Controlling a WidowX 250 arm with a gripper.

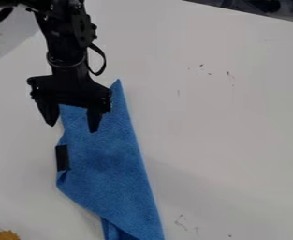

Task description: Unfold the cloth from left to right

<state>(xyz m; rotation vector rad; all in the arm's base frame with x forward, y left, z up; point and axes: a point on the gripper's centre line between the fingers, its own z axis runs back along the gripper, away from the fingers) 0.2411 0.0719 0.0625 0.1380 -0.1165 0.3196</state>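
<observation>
The black arm [67, 44] comes in from 11 o'clock and hangs steeply down toward the 9 o'clock side, a cable [103, 61] looping out on its 3 o'clock side. Its wrist is upright or nearly so, and the tool [73, 127] points to 6 o'clock with its fingers spread wide and nothing pinched between them. One finger [47, 112] is by the cloth's 9 o'clock edge; the other [94, 120] is over the blue cloth [114, 164] itself. Whether either touches it, I cannot tell. The cloth lies on the white desk [236, 140] as a long folded piece, from a pointed tip at 11 o'clock down to 6 o'clock, with a black patch [62, 158] on its edge at 8 o'clock
</observation>
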